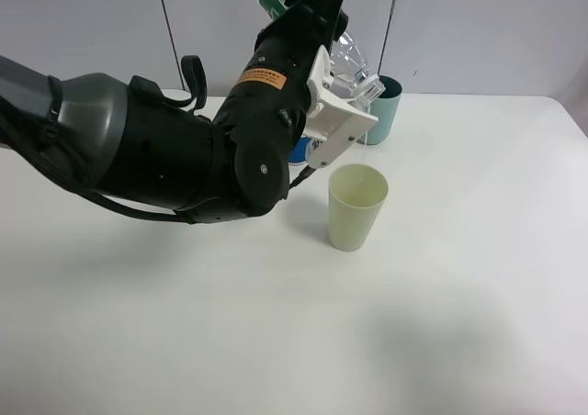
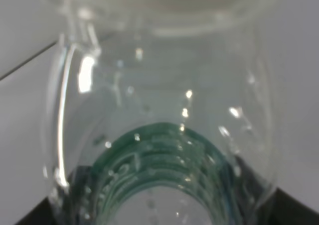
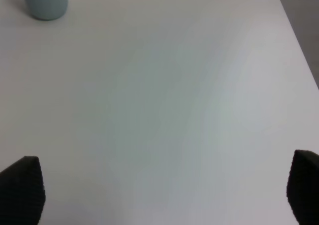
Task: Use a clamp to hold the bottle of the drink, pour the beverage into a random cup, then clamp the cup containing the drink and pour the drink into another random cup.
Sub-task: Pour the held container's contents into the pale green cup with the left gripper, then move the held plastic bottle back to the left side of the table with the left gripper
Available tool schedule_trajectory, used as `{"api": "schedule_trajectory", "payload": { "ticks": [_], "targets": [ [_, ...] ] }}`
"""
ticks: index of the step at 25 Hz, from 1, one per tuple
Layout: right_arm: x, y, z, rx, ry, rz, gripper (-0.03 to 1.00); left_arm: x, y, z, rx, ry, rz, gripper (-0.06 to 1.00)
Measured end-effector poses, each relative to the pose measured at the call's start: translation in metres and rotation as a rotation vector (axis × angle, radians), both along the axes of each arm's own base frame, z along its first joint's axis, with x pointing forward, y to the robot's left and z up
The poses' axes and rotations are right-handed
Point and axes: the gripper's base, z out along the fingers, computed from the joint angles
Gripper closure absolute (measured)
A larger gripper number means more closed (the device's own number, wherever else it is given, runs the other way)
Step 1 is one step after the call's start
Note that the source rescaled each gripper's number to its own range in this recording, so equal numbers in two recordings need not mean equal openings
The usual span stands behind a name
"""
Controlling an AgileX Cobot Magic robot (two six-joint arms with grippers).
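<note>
The left gripper (image 1: pixel 342 84) is clamped tight on the clear drink bottle (image 1: pixel 355 59), holding it tilted above the pale yellow cup (image 1: pixel 357 207), apparently to pour; the teal cup (image 1: pixel 386 112) stands just behind. The right gripper (image 3: pixel 160 189) hangs wide open, empty, over the white table (image 3: pixel 164 85)

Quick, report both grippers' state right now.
Left gripper: shut on the bottle.
Right gripper: open, holding nothing.
</note>
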Motion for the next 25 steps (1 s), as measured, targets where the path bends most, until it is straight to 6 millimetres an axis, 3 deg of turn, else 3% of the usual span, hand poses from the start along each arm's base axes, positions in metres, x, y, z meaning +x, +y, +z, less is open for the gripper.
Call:
{"api": "schedule_trajectory", "payload": {
  "ticks": [7,18,25],
  "targets": [
    [0.000,0.000,0.000,0.000,0.000,0.000,-0.03,0.005,0.011,-0.005,-0.178,0.131,0.071,0.88],
    [0.000,0.000,0.000,0.000,0.000,0.000,-0.03,0.003,0.034,0.028,-0.714,0.263,-0.005,0.88],
    [0.000,0.000,0.000,0.000,0.000,0.000,-0.03,-0.006,0.066,0.015,-0.973,0.447,-0.058,0.88]
  ]
}}
